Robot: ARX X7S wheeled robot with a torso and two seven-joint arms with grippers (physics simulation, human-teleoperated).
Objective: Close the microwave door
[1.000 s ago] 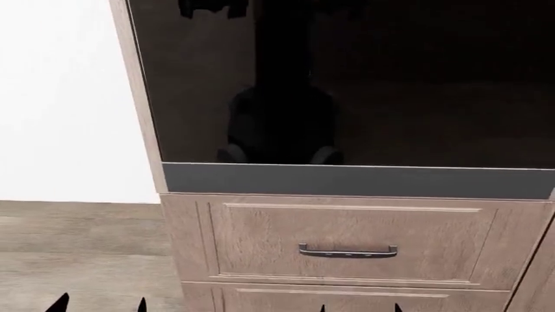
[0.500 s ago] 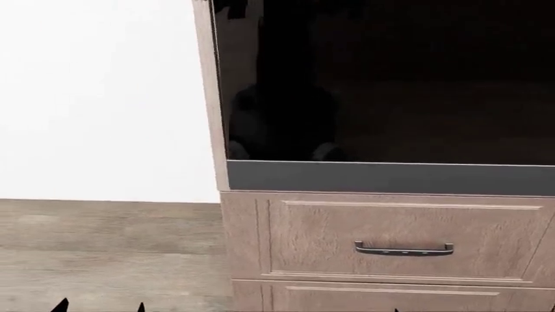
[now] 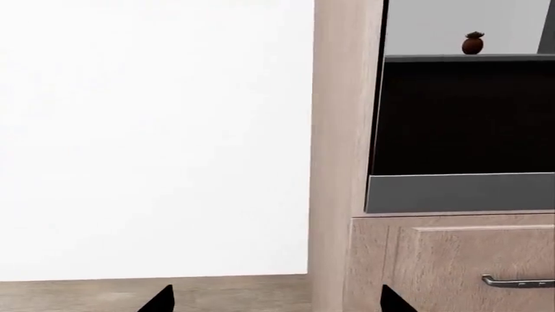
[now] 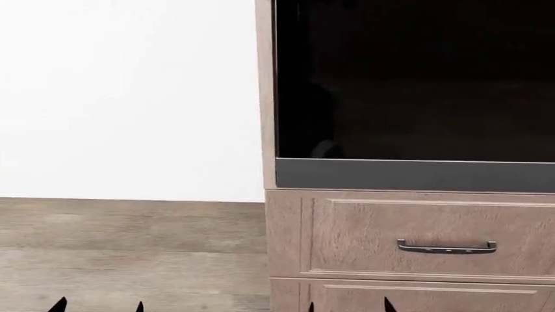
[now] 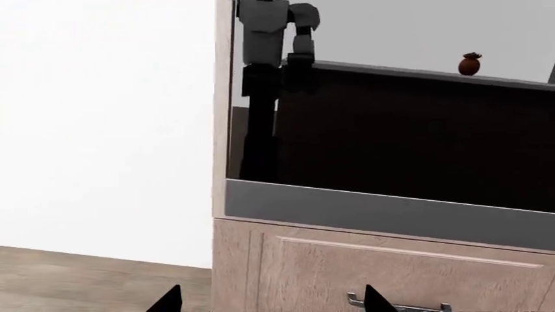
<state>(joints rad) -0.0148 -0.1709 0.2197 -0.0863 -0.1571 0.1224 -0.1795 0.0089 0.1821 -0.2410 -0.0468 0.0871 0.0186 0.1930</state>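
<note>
The microwave door (image 4: 416, 78) is a glossy black glass panel with a grey strip (image 4: 416, 175) along its lower edge, set in a light wood cabinet at the head view's right. It also shows in the left wrist view (image 3: 468, 117) and the right wrist view (image 5: 407, 136). Whether it stands ajar I cannot tell. Only the dark fingertips of my left gripper (image 4: 99, 305) (image 3: 275, 302) and right gripper (image 4: 349, 307) (image 5: 273, 302) show, low and short of the cabinet. Both are open and hold nothing.
Below the door is a wood drawer front with a metal handle (image 4: 446, 246). A white wall (image 4: 130, 97) and wood floor (image 4: 130, 247) lie left of the cabinet. The glass mirrors my own body (image 5: 264, 39) and a small brown object (image 5: 470, 64).
In the head view the cabinet, door and drawer have slid steadily to the right, and more white wall and floor show at the left. The fingertips stay at the bottom edge.
</note>
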